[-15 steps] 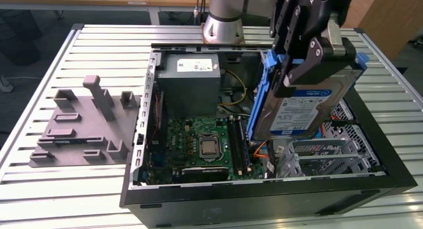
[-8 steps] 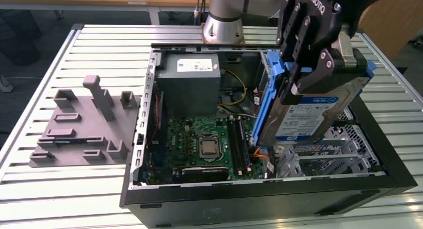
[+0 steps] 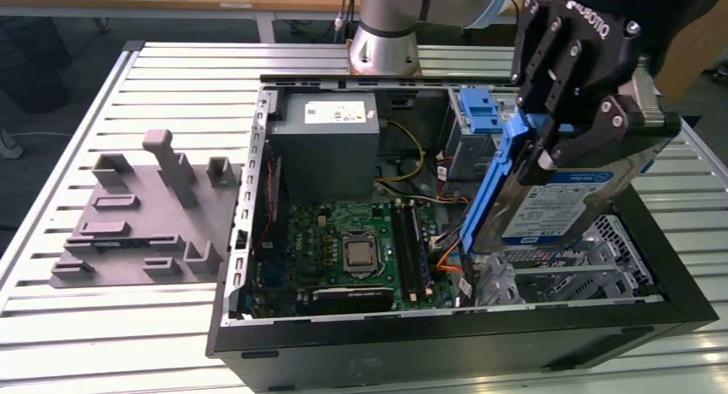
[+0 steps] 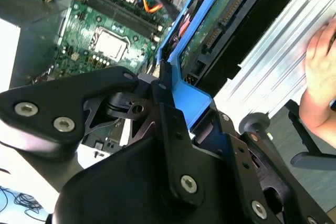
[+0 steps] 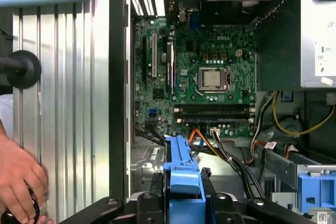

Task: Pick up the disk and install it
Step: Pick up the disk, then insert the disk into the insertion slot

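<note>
The disk (image 3: 565, 199), a silver hard drive with a blue-and-white label and blue carrier rails, hangs on edge above the open computer case (image 3: 455, 327), over the side at the exterior view's right. My gripper (image 3: 586, 142) is shut on it from above, its black fingers clamping the two flat sides. In the second wrist view the disk's green underside (image 4: 220, 17) and blue rail run away from my gripper (image 4: 178, 103) toward the case. The first wrist view has the blue rail (image 5: 181, 166) standing up between the fingers of the gripper (image 5: 181, 199), with the motherboard (image 5: 210, 72) beyond it.
Inside the case are a grey power supply (image 3: 330, 142), a metal cage with a blue latch (image 3: 479, 114) and loose cables (image 5: 226, 150). A grey fixture (image 3: 136, 215) lies at the exterior view's left. A person's hand (image 5: 18, 179) rests on the slatted table beside the case.
</note>
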Robot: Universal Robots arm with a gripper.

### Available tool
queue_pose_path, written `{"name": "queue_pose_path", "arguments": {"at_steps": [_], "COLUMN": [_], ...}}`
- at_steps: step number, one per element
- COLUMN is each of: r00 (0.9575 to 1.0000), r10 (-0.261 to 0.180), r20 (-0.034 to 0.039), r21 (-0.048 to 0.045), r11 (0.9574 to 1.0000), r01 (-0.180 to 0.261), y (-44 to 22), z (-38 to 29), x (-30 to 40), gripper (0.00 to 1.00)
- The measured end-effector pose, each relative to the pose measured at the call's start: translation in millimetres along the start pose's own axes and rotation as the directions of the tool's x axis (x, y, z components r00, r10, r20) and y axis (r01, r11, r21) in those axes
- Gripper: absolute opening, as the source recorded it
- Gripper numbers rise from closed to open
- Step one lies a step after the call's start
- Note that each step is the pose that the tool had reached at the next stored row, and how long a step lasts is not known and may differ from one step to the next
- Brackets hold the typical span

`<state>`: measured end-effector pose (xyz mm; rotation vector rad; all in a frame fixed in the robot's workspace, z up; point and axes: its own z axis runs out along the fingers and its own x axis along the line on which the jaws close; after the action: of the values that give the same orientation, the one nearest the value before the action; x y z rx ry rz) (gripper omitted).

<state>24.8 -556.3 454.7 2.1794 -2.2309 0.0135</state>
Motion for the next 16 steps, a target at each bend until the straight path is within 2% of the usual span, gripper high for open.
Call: {"name": "queue_pose_path", "arguments": {"at_steps": [3, 11, 16], "r00": [1.0, 1.0, 1.0], "r10": [0.0, 0.0, 0.0], "r20": [0.0, 0.0001, 0.0], "r21": [-0.0011, -0.0039, -0.0047], "r11": [1.0, 1.0, 1.0], "r01": [0.0, 0.0, 0.0], "y": [-10.8, -32.5, -42.7], "z": [1.0, 3.9, 6.3], "x": [-0.3, -0.8, -1.1], "gripper": [0.36, 0.36, 0.36]}}
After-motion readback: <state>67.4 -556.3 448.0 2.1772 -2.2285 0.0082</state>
